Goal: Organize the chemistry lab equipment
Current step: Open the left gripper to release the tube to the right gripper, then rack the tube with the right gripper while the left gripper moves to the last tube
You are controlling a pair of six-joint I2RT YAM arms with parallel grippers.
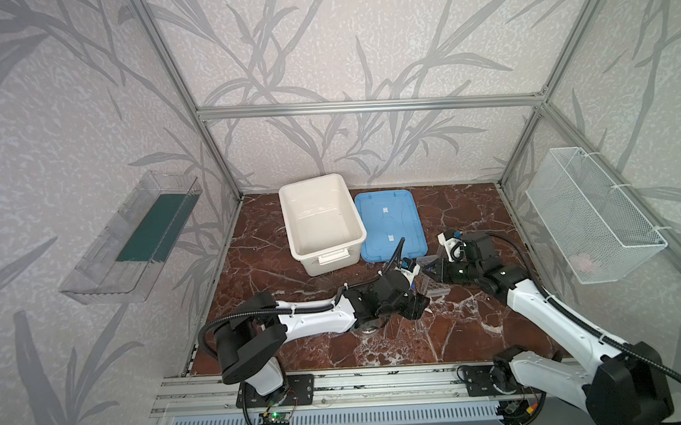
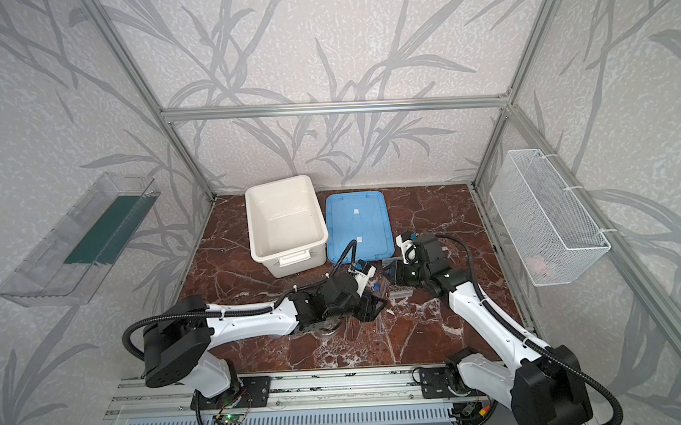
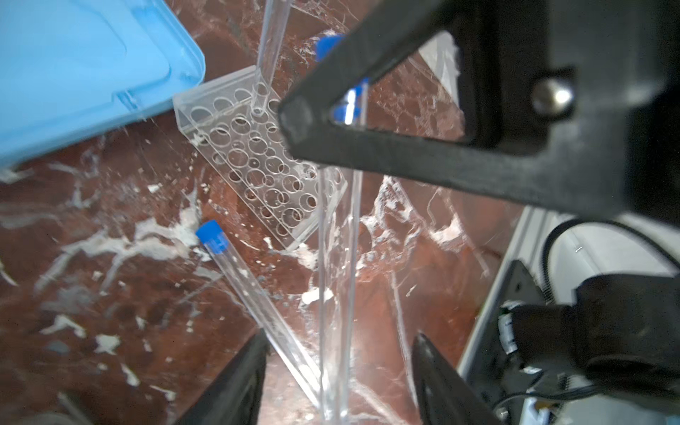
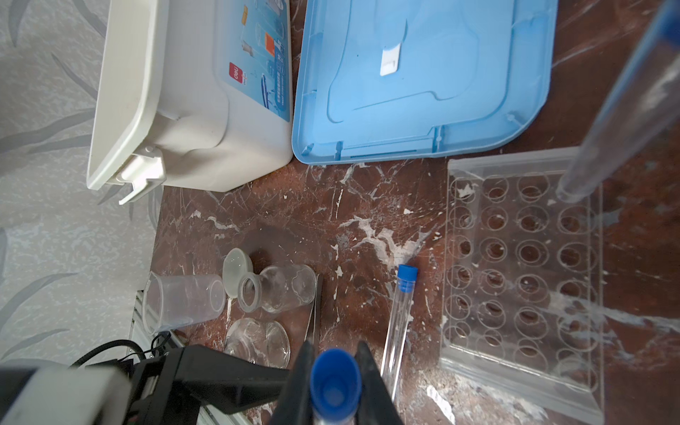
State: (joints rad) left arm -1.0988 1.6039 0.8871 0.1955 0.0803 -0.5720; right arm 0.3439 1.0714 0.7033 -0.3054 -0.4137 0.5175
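Gaping wide just short of the rack [image 3: 257, 162], the left hand [image 3: 340, 335] flanked a blue-capped tube [image 3: 336, 257] without pinching it. Beside the rack, the right hand [image 4: 335, 347] was clamped on that tube's cap. Gripped only there, the long tube could swing, miss its hole, or knock over the second tube [image 3: 270, 40] standing in the rack's corner.

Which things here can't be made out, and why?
- Clear rack, both top views: mostly covered by left gripper and right gripper.
- Held tube, right wrist view: only the capped end shows; frame edge cuts the body.
- Pink item in wire basket, top view: blurred by mesh.
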